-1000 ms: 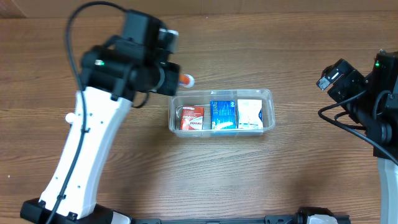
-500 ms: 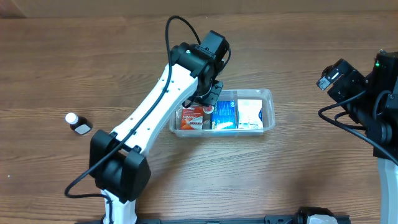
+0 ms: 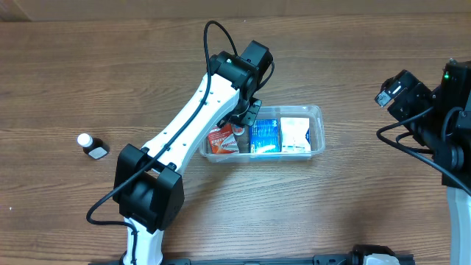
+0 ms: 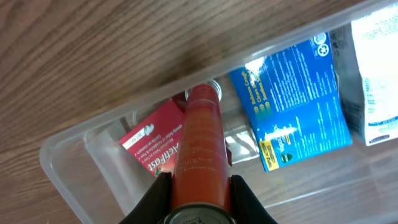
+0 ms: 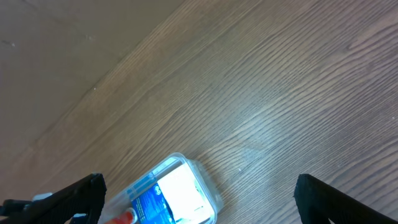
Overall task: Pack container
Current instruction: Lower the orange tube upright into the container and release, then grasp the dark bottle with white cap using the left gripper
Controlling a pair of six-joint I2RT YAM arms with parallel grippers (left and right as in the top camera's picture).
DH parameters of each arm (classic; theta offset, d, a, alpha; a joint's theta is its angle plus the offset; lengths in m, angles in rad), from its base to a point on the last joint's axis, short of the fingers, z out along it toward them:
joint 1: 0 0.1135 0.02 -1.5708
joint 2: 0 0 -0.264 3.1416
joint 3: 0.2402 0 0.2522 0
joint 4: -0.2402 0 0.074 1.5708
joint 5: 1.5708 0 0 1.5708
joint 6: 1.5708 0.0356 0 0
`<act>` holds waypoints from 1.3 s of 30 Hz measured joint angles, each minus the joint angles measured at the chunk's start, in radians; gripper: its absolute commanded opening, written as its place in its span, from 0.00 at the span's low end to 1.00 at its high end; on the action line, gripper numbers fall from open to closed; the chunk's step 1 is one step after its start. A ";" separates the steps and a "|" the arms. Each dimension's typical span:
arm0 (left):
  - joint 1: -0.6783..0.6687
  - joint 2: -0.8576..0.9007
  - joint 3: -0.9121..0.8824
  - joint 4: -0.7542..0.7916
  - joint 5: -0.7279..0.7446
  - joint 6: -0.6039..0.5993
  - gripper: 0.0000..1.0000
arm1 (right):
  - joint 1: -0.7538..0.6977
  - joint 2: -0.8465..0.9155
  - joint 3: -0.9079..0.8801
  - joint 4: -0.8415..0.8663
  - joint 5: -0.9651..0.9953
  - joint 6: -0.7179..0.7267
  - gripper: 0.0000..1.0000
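Container: clear plastic bin, about mid-desk, a little toward the right edge. It holds a red box, a blue box and a white box in a row, left to right.

Left hand: clamped on a red tube, tube tip down inside the bin's left end, over the red box and beside the blue box. Contact unclear.

Right hand: fingers spread wide, holding nothing, raised near the right edge.

Small dark bottle, white cap, near the left edge.
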 measured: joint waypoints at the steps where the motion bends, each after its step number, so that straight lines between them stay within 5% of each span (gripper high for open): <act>1: 0.000 0.000 0.000 0.011 -0.004 0.000 0.18 | 0.000 0.000 0.000 0.000 0.000 0.000 1.00; 3: 0.000 0.000 0.000 0.032 -0.005 0.000 0.23 | 0.000 0.000 0.000 0.000 0.000 0.000 1.00; 9: 0.000 0.000 0.000 0.059 -0.004 0.005 0.66 | 0.000 0.000 0.000 0.000 0.000 0.000 1.00; 16: 0.014 0.014 0.262 -0.176 -0.004 -0.002 0.63 | 0.000 0.000 0.000 0.001 0.000 0.000 1.00; 22: 0.158 -0.031 0.528 -0.397 -0.070 -0.037 0.62 | 0.000 0.000 0.000 0.000 0.000 0.000 1.00; 32: 0.711 -0.262 0.093 -0.373 -0.053 -0.034 0.68 | 0.000 0.000 0.000 0.001 0.000 0.000 1.00; 39: 0.945 -0.284 -0.292 -0.086 0.052 0.024 0.72 | 0.000 0.000 0.000 0.001 0.000 0.000 1.00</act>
